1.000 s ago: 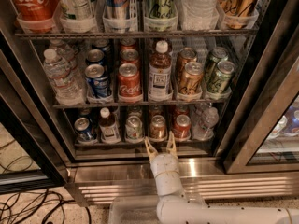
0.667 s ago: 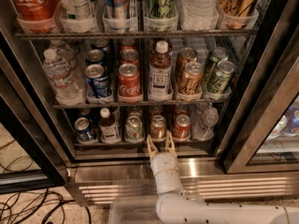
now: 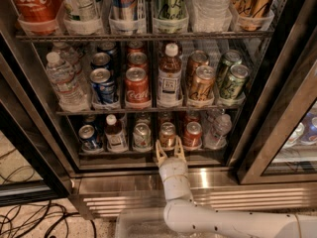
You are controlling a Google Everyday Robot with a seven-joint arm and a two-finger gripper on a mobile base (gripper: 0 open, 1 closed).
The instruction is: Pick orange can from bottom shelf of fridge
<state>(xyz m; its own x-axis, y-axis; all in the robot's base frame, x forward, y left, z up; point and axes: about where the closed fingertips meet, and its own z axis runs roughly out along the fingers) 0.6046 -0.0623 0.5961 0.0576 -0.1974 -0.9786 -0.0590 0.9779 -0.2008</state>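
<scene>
The orange can (image 3: 167, 134), coppery with a silver top, stands in the middle of the bottom shelf (image 3: 148, 152) of the open fridge (image 3: 39, 133). A silver-white can (image 3: 142, 135) stands to its left and a brighter red can (image 3: 192, 134) to its right. My gripper (image 3: 170, 149) is at the shelf's front edge, directly in front of the orange can. It is open, and its pale fingers (image 3: 160, 151) reach up on either side of the can's base. It holds nothing.
The bottom shelf also holds a blue can (image 3: 88, 137), a small brown bottle (image 3: 115, 133) and a clear bottle (image 3: 218, 130). The rack above holds a Coca-Cola can (image 3: 136, 86), bottles and more cans. The glass door (image 3: 287, 108) stands open at left. Cables (image 3: 29, 222) lie on the floor at left.
My gripper has moved a little forward toward the orange can, staying open. Nothing on the shelves has moved.
</scene>
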